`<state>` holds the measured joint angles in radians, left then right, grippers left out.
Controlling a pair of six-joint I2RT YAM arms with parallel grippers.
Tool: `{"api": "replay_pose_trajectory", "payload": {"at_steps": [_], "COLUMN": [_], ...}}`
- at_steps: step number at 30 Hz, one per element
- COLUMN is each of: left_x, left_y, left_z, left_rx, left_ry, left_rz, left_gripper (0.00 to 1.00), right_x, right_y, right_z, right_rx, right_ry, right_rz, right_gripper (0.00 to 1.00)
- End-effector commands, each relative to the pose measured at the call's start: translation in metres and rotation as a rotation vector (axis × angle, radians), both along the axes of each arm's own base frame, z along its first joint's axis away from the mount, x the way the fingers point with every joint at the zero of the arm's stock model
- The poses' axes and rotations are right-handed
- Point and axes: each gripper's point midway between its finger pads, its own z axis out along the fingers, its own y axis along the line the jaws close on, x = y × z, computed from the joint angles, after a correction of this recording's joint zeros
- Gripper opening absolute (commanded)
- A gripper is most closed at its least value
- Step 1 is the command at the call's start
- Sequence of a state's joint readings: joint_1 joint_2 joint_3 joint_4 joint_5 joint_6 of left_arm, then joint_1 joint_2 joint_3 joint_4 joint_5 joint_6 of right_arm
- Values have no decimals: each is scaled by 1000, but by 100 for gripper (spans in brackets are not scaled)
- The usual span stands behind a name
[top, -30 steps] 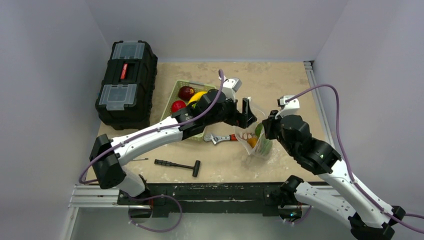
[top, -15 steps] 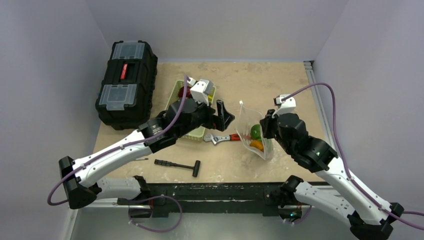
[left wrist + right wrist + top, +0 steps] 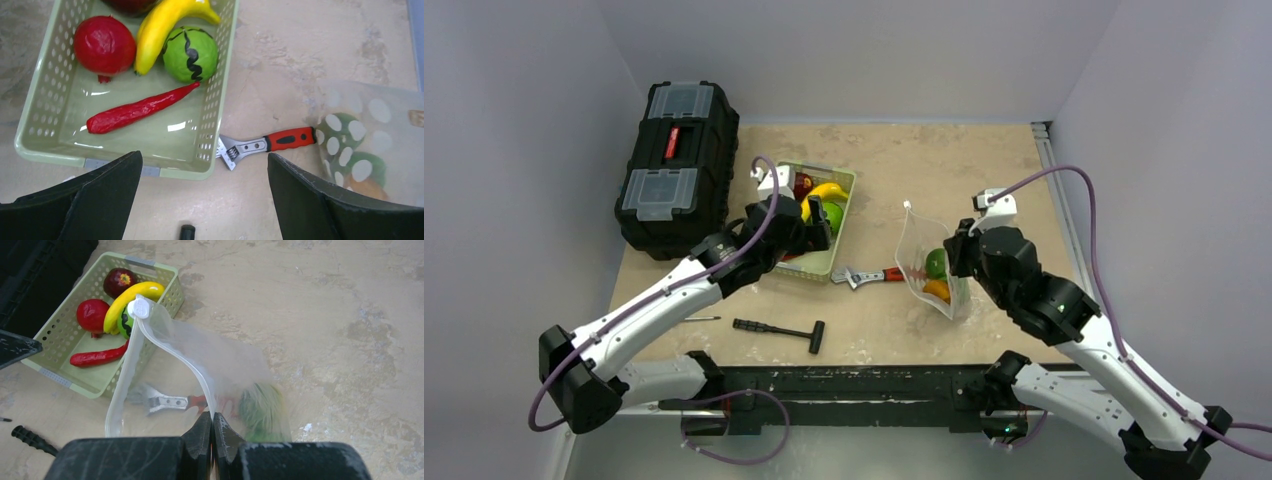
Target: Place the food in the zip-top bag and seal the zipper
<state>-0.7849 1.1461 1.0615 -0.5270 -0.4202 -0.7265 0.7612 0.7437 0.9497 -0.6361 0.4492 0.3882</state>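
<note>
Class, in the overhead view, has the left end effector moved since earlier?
Yes. The left end effector drew back leftward from the clear zip-top bag to the pale green basket, nearer the black toolbox.

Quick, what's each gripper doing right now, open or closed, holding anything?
Left gripper: open, holding nothing.
Right gripper: closed on the zip-top bag at its mouth edge.

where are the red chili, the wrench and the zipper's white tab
red chili [image 3: 142, 108], left wrist view, middle of its body
wrench [image 3: 290, 139], left wrist view, red handle
white tab [image 3: 138, 307], right wrist view, centre of the tab
</note>
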Motion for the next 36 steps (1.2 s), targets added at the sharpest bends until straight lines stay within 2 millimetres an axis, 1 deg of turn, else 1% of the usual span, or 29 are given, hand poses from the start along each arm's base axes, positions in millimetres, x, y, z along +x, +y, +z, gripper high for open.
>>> {"api": "replay_pose_trajectory", "payload": {"at_steps": [1, 6, 13, 15, 18, 21, 22, 23, 24, 26, 31, 36], "left_x": [11, 29, 63, 75, 92, 107, 112, 116, 123, 132, 143, 142], "left_y": [9, 17, 15, 11, -3, -18, -22, -25, -30, -35, -35, -31], "left_z": [-12, -29, -49, -58, -68, -79, -82, -85, -85, -92, -112, -130], "left_rx": [11, 105, 100, 89, 52, 35, 38, 43, 40, 36, -1, -24], "left_ry": [14, 87, 105, 123, 149, 191, 203, 218, 221, 246, 296, 343], "left_rz": [77, 132, 152, 137, 73, 33, 28, 27, 31, 49, 152, 233], "left_gripper": [96, 97, 97, 97, 94, 82, 81, 80, 80, 80, 85, 87], "right_x": [-3, -4, -4, -3, -1, 1, 2, 2, 3, 3, 2, 0], "right_y": [1, 1, 9, 8, 7, 7, 7, 8, 8, 8, 5, 3], "right_z": [17, 17, 13, 11, 11, 8, 7, 5, 3, 3, 4, 4], "right_rx": [42, 44, 33, 26, 18, 10, 8, 3, -1, -5, -4, -4], "right_ry": [-48, -42, -13, -10, -7, -3, -1, 5, 11, 17, 13, 12], "right_rz": [16, 21, 48, 41, 32, 22, 22, 21, 19, 18, 7, 4], "right_gripper": [0, 0, 0, 0, 0, 0, 0, 0, 0, 0, 0, 0]}}
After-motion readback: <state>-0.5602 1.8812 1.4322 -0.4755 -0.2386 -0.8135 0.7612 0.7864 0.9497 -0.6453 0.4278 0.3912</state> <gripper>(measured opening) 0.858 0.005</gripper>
